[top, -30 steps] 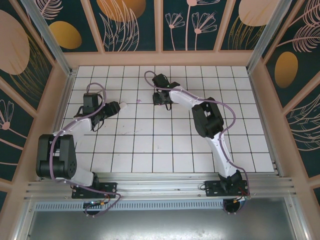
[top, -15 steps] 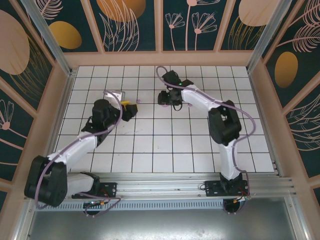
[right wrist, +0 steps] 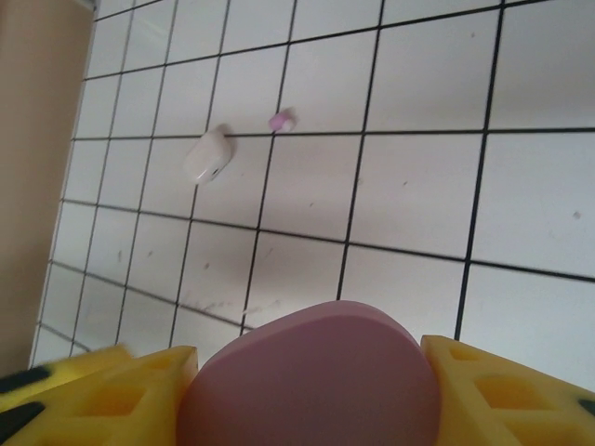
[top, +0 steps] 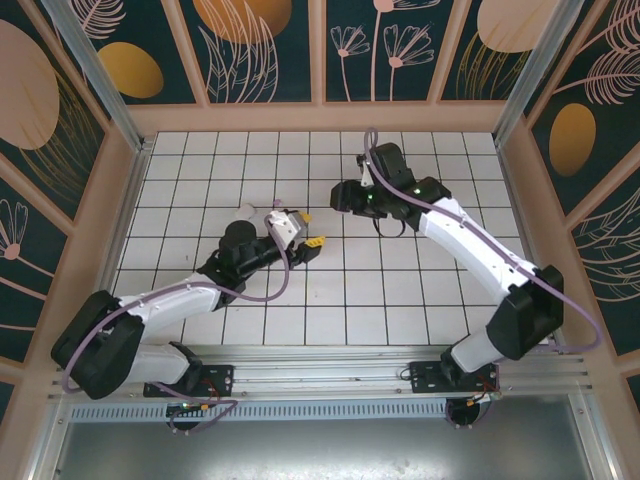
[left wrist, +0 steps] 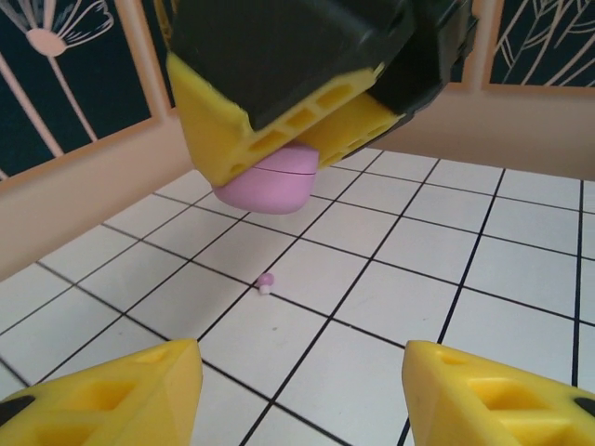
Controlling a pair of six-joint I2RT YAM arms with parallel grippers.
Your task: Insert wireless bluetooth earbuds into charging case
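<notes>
- The right gripper was clamped on the pink charging case, one yellow finger on each side of its rounded body; the left wrist view showed the case held off the tiled table
- The left gripper had its fingers apart with nothing between them, hovering well above the tiles
- A pink earbud lay loose on the table, at twelve o'clock from the left gripper in its wrist view and just below the held case
- In the right wrist view the earbud sat on a grout line, with a white case near it at eight o'clock
- In the top view the left gripper and right gripper were near each other at mid-table
- The earbud looked tiny, light, hard and smooth, so it would probably skid or flick away under a glancing touch
- It likely called for a fingertip pinch across its bulb, square and gentle
- The case seemed rigid and slick; whether its lid was open could not be told
</notes>
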